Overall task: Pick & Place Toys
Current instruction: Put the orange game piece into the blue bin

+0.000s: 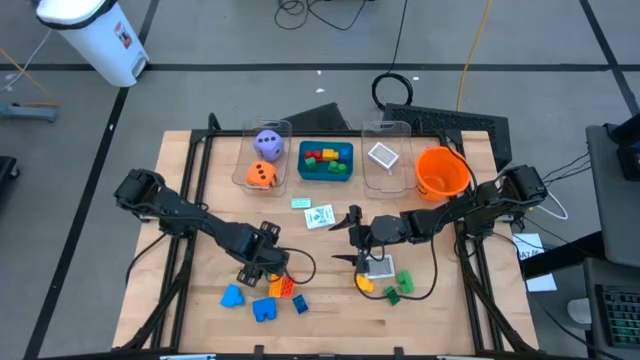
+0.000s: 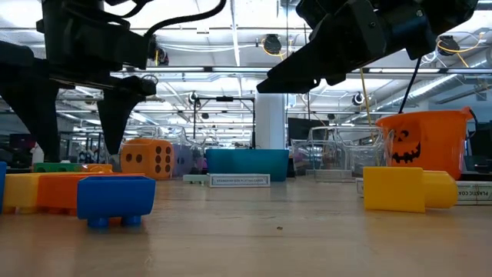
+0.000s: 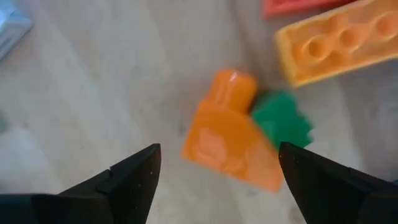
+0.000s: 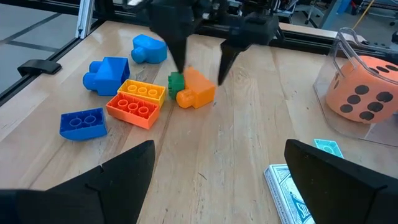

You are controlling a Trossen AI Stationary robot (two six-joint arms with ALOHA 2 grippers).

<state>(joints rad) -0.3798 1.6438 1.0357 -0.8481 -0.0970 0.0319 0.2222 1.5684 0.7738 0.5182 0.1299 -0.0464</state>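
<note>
My left gripper points down, open, over a cluster of bricks at the near left. Its fingers stand on either side of an orange brick that lies on the table with a small green brick against it; I see no touch. Beside them lie a yellow brick, another orange brick and blue bricks. My right gripper hangs open above the table's middle, holding nothing. Yellow and green bricks lie below it.
At the far edge stand a clear bin with a purple die and an orange die, a teal tray with bricks, a clear bin with a white card, and an orange bowl. Cards lie mid-table.
</note>
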